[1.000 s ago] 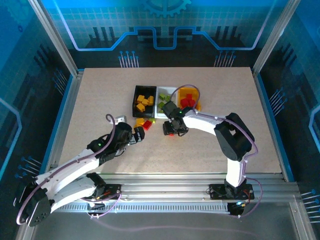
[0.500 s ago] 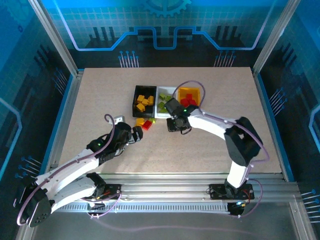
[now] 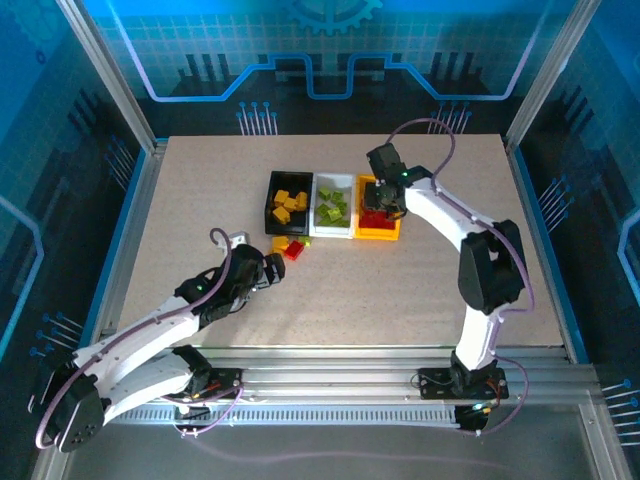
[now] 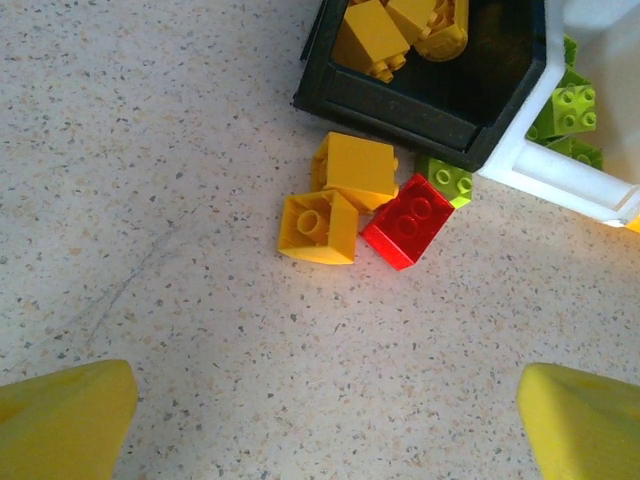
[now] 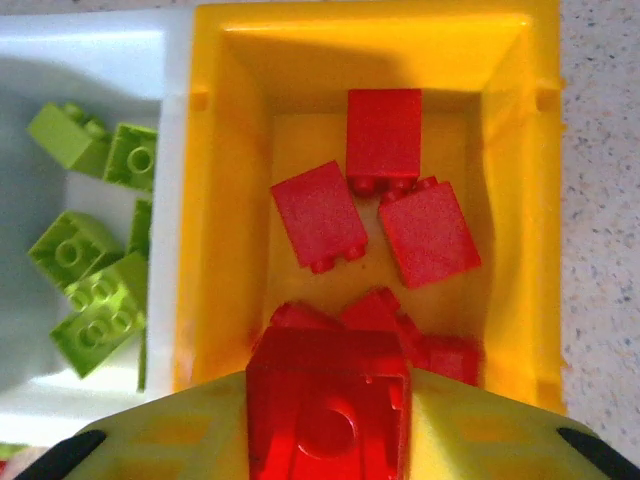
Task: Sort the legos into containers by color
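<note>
left gripper [image 4: 320, 438]: nearest. Low over the speckled beige tabletop [image 4: 150, 220], yellow fingertips [image 4: 62, 415] spread wide, nothing between them. Only the tips show, cut off at the wrist view's bottom corners.
loose bricks: four small glossy plastic ones just ahead of it, touching each other, at the near corner of the black rectangular plastic bin [image 4: 400, 100].
red loose brick [image 4: 408, 220]: studs up, oblong, sits diagonal to the bin wall.
plain yellow-orange brick [image 4: 355, 168]: smooth face up.
tipped yellow-orange brick [image 4: 318, 228]: a round opening faces the camera.
lime green loose brick [image 4: 446, 181]: studs up, part hidden behind the red one, against the bin corner.
bins: black, white plastic bin [image 5: 100, 40] and yellow plastic bin [image 5: 205, 220] in a row left to right, sides touching, long axes running near to far. Black holds yellow-orange bricks, cut off in the left wrist view. White holds lime green bricks [image 5: 75, 250], several tilted.
right gripper [image 5: 330, 385]: farthest. Hangs over the yellow bin, fingers pinching a red held brick [image 5: 328, 425] by two opposite sides.
red held brick: broad face toward the wrist camera, lower edge cut off by the frame, stud direction hard to make out.
yellow bin contents: three red bricks [image 5: 385, 130] on their sides, studs pointing sideways. More sit under the held brick, mostly hidden.
</note>
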Tool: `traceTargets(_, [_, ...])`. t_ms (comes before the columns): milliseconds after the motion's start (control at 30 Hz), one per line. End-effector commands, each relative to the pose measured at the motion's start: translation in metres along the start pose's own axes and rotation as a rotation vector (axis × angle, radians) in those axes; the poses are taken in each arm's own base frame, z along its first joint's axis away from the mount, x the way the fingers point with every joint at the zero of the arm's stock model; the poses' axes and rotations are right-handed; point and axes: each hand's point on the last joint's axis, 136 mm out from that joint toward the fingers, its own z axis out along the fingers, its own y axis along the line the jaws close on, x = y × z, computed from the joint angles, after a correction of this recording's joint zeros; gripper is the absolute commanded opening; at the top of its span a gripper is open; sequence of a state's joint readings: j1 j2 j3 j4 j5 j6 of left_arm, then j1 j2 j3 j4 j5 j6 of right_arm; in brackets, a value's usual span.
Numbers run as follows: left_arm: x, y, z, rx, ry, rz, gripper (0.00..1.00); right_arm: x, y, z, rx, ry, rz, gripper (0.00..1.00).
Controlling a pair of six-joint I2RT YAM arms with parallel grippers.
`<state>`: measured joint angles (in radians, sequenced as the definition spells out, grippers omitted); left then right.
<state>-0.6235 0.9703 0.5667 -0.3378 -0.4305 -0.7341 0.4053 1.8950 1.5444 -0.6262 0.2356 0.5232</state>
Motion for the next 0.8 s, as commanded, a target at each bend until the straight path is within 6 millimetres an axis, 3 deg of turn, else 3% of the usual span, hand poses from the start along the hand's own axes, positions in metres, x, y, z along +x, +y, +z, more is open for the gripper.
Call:
traceTargets(0, [-0.003,0.007,0.001,-0.042,-0.003,0.01,0.99,-0.011,-0.006,0.007,0.033,0.016,-0.001,0.42])
traceTargets(67, [-0.003,0.008,0.003,-0.049,0.002,0.008,0.99,-0.016,-0.006,0.009,0.03,0.017,0.007,0.49])
traceTargets(133, [-0.004,0.007,0.005,-0.049,0.006,0.008,0.99,-0.021,-0.003,0.006,0.019,0.011,0.01,0.63])
traceTargets(200, [-0.004,0.005,0.009,-0.048,0.018,0.012,0.99,-0.026,0.001,-0.003,-0.006,-0.009,0.004,0.71])
traceTargets(400, [-0.005,-0.008,0.033,-0.059,0.076,0.096,0.94,-0.02,0.019,-0.037,-0.085,-0.066,-0.015,0.73])
traceTargets(567, [-0.004,-0.008,0.067,-0.154,0.104,0.15,0.78,0.0,0.027,-0.045,-0.12,-0.066,-0.019,0.73])
traceTargets(767, [-0.013,-0.007,0.098,-0.166,0.105,0.096,0.78,0.008,0.025,-0.053,-0.136,-0.075,-0.014,0.73])
